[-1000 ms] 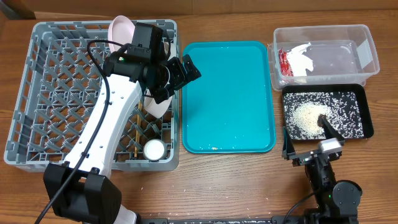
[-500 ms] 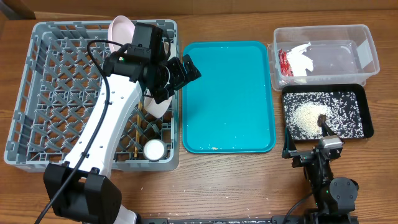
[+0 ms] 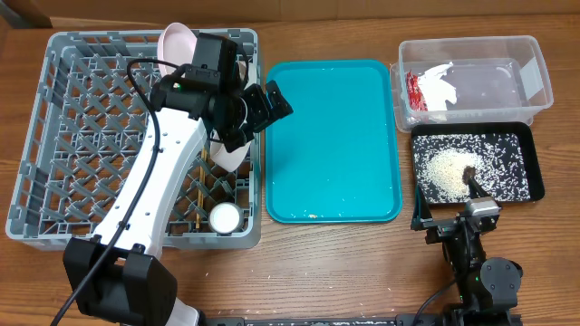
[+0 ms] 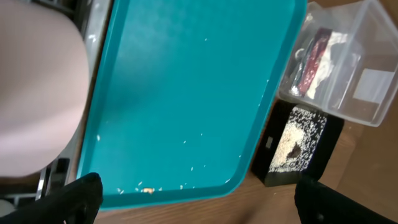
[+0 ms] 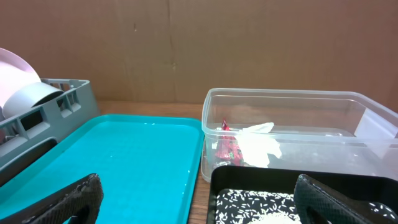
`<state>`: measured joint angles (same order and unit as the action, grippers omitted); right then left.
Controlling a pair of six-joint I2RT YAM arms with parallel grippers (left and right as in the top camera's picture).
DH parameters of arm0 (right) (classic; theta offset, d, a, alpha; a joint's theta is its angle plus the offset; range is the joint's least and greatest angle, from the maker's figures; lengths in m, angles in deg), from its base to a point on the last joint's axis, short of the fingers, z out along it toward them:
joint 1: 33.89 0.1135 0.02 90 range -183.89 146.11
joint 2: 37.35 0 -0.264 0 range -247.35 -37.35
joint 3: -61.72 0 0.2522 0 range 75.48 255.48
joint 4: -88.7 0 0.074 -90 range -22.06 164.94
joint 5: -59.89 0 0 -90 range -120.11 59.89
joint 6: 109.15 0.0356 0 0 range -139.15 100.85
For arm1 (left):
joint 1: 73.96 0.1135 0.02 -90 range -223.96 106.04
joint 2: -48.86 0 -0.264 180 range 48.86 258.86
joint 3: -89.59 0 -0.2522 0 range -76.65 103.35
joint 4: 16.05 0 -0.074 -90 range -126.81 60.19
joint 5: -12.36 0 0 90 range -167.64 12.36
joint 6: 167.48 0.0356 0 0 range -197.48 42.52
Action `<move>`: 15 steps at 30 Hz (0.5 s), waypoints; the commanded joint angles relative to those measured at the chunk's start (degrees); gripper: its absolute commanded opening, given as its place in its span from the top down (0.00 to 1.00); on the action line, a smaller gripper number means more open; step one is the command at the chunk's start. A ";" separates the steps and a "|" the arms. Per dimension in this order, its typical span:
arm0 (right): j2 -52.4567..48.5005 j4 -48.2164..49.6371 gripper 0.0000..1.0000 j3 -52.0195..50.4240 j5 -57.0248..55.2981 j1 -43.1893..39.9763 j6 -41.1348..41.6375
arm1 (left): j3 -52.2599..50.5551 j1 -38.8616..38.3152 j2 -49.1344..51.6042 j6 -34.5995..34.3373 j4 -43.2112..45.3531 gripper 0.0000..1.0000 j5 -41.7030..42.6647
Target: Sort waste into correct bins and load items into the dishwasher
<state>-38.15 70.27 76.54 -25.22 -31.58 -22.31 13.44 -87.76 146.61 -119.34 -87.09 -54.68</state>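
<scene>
The grey dish rack (image 3: 82, 136) holds a pink plate (image 3: 177, 41), a white plate (image 3: 231, 156), chopsticks (image 3: 197, 195) and a small white cup (image 3: 224, 215). My left gripper (image 3: 270, 101) is open and empty over the rack's right edge, beside the plates. The clear tub (image 3: 489, 77) holds the red-and-silver wrapper (image 3: 414, 91) and white paper (image 3: 440, 91). The black tray (image 3: 535, 167) holds rice (image 3: 449, 170) and a brown scrap (image 3: 468, 171). My right gripper (image 3: 450, 215) is open and empty, low at the front edge, facing the black tray (image 5: 249, 180).
The teal serving tray (image 3: 331, 136) lies between rack and bins, with a few rice grains and a small scrap (image 4: 146, 189) near its front edge. A cardboard wall (image 5: 249, 43) stands behind the table.
The right gripper has stayed almost in place at the front edge of the black tray. The left arm has not moved.
</scene>
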 commanded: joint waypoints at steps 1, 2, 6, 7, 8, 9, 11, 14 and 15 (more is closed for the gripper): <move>0.63 0.24 0.00 -0.61 -0.79 0.31 0.42 | 0.28 -0.20 0.61 0.22 -0.72 0.00 -3.45; 0.63 0.24 0.00 -0.61 -0.79 0.31 0.42 | 0.26 -0.15 0.57 0.79 -1.20 0.00 -6.73; 0.63 0.24 0.00 -0.61 -0.79 0.31 0.42 | -1.62 -1.20 -4.20 2.34 -1.86 0.00 -23.91; 0.63 0.24 0.00 -0.61 -0.79 0.31 0.42 | -3.89 -2.05 -7.56 3.89 -0.39 0.00 -29.64; 0.63 0.24 0.00 -0.61 -0.79 0.31 0.42 | -5.95 -2.43 -10.12 6.12 1.42 0.00 -32.26; 0.63 0.24 0.00 -0.61 -0.79 0.31 0.42 | -8.44 -2.58 -12.85 9.20 3.93 0.00 -33.48; 0.63 0.24 0.00 -0.61 -0.79 0.31 0.42 | -15.89 -2.27 -19.80 16.79 11.87 0.00 -32.87; 0.63 0.24 0.00 -0.61 -0.79 0.31 0.42 | -27.80 -1.44 -29.33 21.62 24.04 0.00 -30.84; 0.63 0.24 0.00 -0.61 -0.79 0.31 0.42 | -32.26 -1.05 -32.83 21.79 28.41 0.00 -30.84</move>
<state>-38.13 70.25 76.54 -25.22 -31.58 -22.31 -8.01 -89.66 123.31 -106.16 -66.08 -82.31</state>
